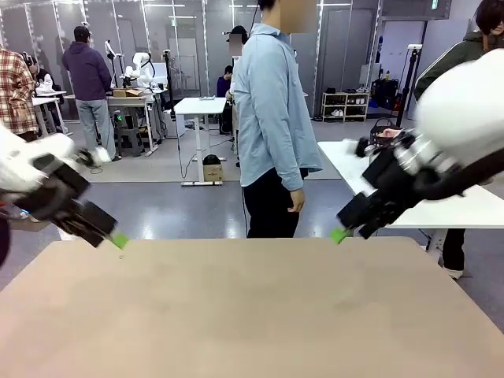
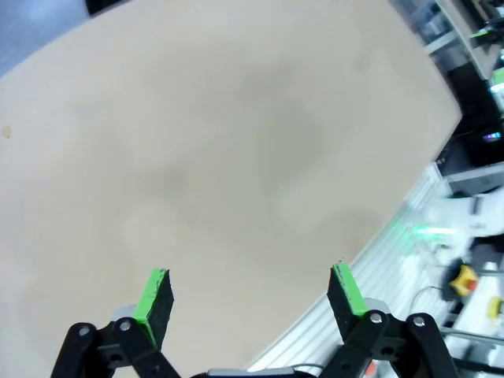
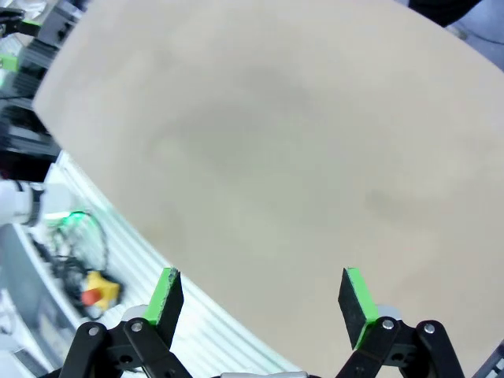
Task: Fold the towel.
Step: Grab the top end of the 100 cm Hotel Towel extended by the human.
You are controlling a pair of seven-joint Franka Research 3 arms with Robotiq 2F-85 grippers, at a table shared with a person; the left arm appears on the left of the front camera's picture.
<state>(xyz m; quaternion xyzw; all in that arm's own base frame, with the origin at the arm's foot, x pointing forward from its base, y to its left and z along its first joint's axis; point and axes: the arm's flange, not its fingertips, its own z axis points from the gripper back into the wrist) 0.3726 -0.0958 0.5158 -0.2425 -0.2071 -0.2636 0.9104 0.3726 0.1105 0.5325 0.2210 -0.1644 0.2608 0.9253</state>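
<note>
No print can be read here: a green sign (image 1: 434, 4) high up beyond the right gripper is too small to make out.

Where the towel lies I cannot tell. What spreads beyond the fingers of both grippers is one beige table (image 1: 252, 315), its top plain and matte with faint darker smudges.

There are two grippers. The left gripper (image 1: 111, 235) hangs above the table's far left corner, tilted down towards the top. In its own wrist view the left gripper (image 2: 250, 293) stands wide, its two green pads (image 2: 151, 294) well apart with nothing between them but tabletop. The right gripper (image 1: 341, 233) hangs above the far edge on the other side, likewise tilted down. In its wrist view the right gripper (image 3: 260, 298) is just as wide and holds nothing, again with two green pads (image 3: 354, 295).

One person (image 1: 272, 118) in a light blue shirt and dark trousers stands past the far edge, between the two grippers and beyond them, one hand (image 1: 297, 201) hanging loose at the side.

A yellow box with a red button (image 3: 94, 293) sits off the table's near edge, beside the right gripper's fingers.
</note>
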